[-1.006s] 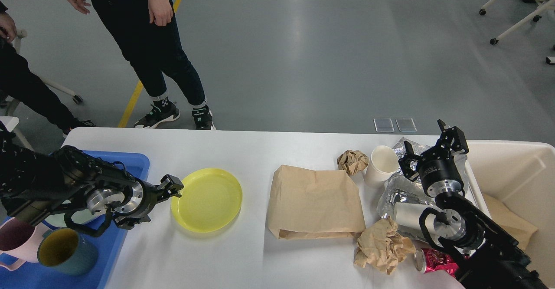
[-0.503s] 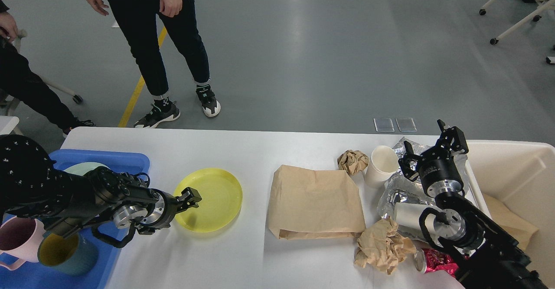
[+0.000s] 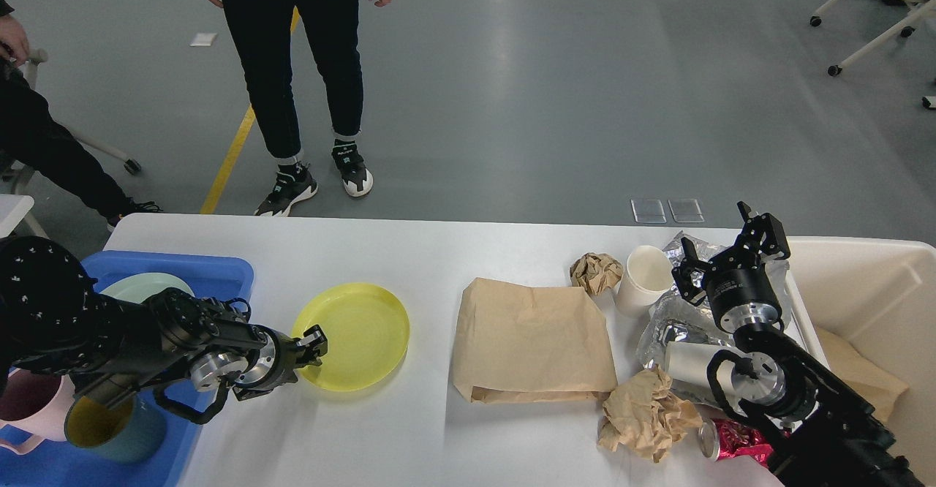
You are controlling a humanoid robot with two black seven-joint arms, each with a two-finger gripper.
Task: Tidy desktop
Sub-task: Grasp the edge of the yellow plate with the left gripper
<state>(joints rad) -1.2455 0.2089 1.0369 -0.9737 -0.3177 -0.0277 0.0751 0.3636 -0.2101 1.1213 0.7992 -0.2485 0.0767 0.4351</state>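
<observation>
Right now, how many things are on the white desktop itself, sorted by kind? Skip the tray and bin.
Yellow plate: 1
Flat paper bag: 1
Crumpled paper balls: 2
White paper cup: 1
Foil wrapper: 1
White cylinder: 1
Red can: 1
Total: 8

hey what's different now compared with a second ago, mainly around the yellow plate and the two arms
The left end effector came down and toward the robot along the near-left rim of the yellow plate, and now sits on that rim; whether it grips is unclear. The plate hardly shifted. The person beyond the desktop stepped right. The right end effector, brown paper bag and white cup stayed put.
</observation>
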